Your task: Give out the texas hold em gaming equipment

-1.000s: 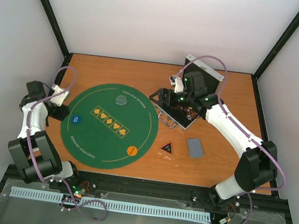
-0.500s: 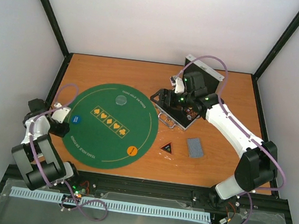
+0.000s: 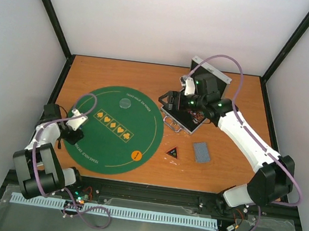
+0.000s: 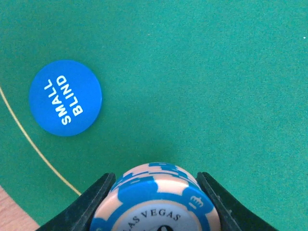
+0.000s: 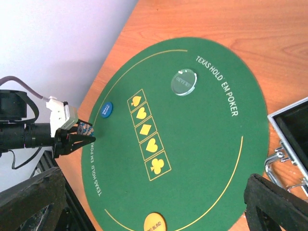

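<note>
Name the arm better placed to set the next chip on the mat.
Left. The left end effector grips a blue-striped chip over the mat beside the Small Blind disc; the right end effector hangs open by the case.

The triangular marker [image 3: 173, 151] lies on the table [image 3: 148, 76] between the mat [image 3: 101, 143], leftward, and the cards [image 3: 200, 152], rightward.

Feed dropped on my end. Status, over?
Left hand shut on blue-white chip, over mat near blue disc. Right hand open, empty, by case. No obstruction seen.
</note>
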You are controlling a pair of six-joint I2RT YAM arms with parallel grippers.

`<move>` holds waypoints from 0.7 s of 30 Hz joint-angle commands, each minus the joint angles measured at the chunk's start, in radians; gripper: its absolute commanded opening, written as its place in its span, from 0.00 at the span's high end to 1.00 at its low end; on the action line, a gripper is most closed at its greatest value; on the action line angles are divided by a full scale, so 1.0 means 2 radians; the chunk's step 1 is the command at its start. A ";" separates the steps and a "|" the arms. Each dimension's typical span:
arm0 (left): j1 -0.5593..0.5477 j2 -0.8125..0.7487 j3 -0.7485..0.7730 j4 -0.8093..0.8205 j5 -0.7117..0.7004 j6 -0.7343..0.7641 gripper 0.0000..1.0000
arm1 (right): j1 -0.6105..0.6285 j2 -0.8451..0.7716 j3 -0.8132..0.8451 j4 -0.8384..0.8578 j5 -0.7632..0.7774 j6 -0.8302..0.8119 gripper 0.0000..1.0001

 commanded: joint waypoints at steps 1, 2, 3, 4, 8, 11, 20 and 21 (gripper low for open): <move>0.003 0.006 0.011 0.018 0.029 0.053 0.99 | -0.007 -0.039 -0.024 0.012 0.016 -0.022 0.00; 0.003 0.016 0.018 0.014 0.032 0.051 0.99 | -0.010 -0.046 -0.033 0.018 0.017 -0.025 0.00; 0.004 0.027 0.027 0.005 0.039 0.050 0.99 | -0.013 -0.055 -0.043 0.023 0.018 -0.028 0.00; 0.004 0.036 0.035 -0.005 0.049 0.048 0.99 | -0.016 -0.063 -0.052 0.029 0.020 -0.031 0.00; 0.005 0.045 0.049 -0.011 0.072 0.031 0.99 | -0.037 -0.087 -0.079 0.025 0.020 -0.050 0.00; 0.005 0.036 0.041 0.021 0.065 0.012 0.99 | -0.053 -0.092 -0.084 0.013 0.019 -0.066 0.00; 0.004 0.068 0.018 0.058 0.009 -0.015 0.99 | -0.067 -0.085 -0.093 0.029 0.002 -0.072 0.00; 0.004 0.074 0.017 0.057 0.005 -0.014 0.99 | -0.068 -0.083 -0.093 0.029 0.000 -0.071 0.00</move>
